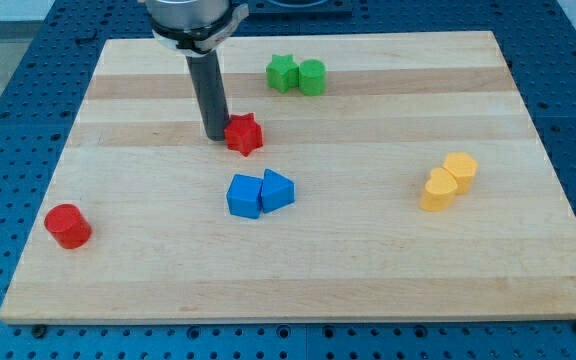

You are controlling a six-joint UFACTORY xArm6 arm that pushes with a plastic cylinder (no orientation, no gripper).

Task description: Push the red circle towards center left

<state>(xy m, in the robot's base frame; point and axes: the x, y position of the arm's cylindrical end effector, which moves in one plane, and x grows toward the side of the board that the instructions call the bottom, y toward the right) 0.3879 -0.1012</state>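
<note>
The red circle is a short red cylinder near the view's lower left corner of the wooden board. My tip stands in the upper middle-left of the board, far up and right of the red circle. It touches or nearly touches the left side of a red star block.
Two blue blocks, a cube and a wedge-like one, sit together at the board's middle. Two green blocks lie near the top. Two yellow blocks lie at the right. A blue perforated table surrounds the board.
</note>
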